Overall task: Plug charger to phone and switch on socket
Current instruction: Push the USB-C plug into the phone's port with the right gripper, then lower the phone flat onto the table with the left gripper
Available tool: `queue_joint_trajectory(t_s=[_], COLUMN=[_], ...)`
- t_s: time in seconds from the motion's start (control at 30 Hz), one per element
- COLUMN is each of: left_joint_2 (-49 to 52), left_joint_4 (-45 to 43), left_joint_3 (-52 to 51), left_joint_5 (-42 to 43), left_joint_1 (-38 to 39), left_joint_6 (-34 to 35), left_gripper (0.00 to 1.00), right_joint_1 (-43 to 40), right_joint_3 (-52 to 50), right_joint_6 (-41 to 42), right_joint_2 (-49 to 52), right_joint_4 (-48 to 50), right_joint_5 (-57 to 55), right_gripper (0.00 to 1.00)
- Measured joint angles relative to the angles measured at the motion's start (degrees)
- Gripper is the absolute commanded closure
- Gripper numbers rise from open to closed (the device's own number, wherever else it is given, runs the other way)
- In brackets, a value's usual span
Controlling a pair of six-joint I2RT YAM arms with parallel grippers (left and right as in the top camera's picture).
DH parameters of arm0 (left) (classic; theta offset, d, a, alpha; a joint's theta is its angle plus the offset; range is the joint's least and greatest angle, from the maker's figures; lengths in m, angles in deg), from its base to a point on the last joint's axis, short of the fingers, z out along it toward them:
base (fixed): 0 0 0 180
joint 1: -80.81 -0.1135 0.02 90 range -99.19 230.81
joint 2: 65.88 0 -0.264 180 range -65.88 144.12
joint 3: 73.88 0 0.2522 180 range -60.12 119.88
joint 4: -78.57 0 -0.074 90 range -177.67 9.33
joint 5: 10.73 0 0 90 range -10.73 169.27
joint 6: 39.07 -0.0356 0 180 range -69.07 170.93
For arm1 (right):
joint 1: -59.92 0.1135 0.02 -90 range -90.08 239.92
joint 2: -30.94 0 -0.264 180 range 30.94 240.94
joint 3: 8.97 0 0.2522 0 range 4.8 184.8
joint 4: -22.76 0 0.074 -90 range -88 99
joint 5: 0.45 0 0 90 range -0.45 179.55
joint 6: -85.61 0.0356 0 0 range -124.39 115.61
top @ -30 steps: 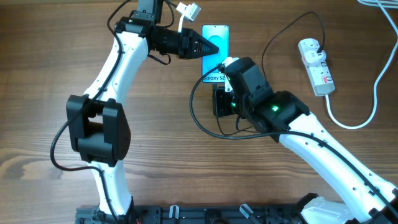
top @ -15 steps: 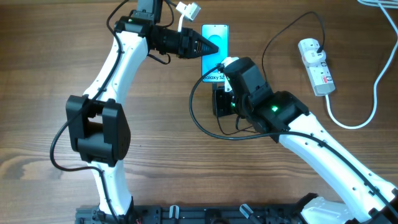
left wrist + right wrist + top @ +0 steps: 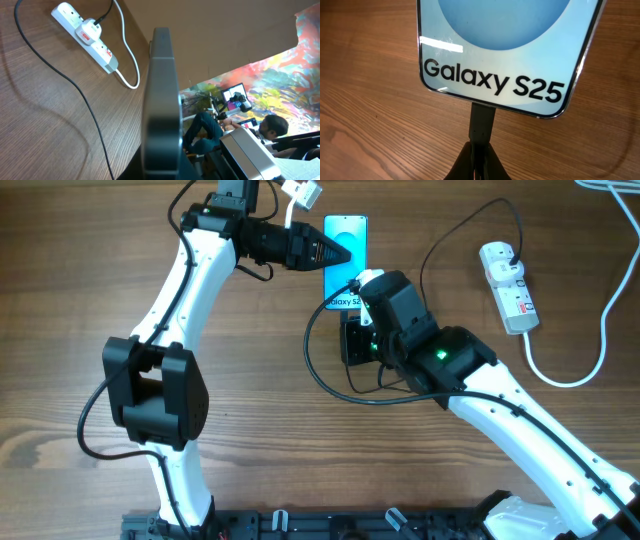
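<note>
The left gripper [image 3: 338, 252] was clamped on the phone [image 3: 352, 232], at the far part of the wooden table [image 3: 80, 300]. The right gripper [image 3: 481, 147] pinched the charger plug [image 3: 482, 120], which touched the phone's bottom edge.

Your table [image 3: 90, 240], seen from overhead:
- Phone [image 3: 346, 242]: at 12 o'clock, beyond centre.
- Left gripper [image 3: 340, 254]: on the phone's 9 o'clock edge.
- Right gripper [image 3: 479, 159]: at the phone's 6 o'clock end, with the charger [image 3: 423, 268] tip touching that end.
- Socket [image 3: 508, 287]: at 2 o'clock, well apart from the phone.
- Cord [image 3: 562, 383]: loops right from the socket, then up to the far right corner.
</note>
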Motion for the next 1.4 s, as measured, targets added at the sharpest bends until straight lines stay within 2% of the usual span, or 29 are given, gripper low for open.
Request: queue_joint_trajectory(t_s=[0.83, 1.0, 1.17, 1.4], left_joint_2=[-0.24, -0.35, -0.33, -0.26], left_joint_4=[2.38, 2.38, 5.84, 5.88], left_joint_3=[0.63, 0.63, -1.22, -1.64], left_joint_5=[-1.53, -1.7, -2.58, -2.58], left_joint_1=[0.0, 0.0, 1.27, 3.8], left_joint_6=[-1.42, -1.66, -2.58, -2.56], left_gripper=[0.96, 0.96, 0.96, 0.96], right_joint_1=[0.28, 0.33, -1.03, -1.27], right_joint_3=[0.0, 0.0, 3.3, 4.57], right_joint_6=[-0.22, -0.26, -0.48, -0.68], right_joint_2=[0.0, 0.0, -0.39, -1.97], right_joint_4=[0.28, 0.35, 7.85, 7.1], right_joint_5=[-0.2, -0.39, -6.03, -8.35], right_gripper=[0.95, 0.89, 0.88, 0.82])
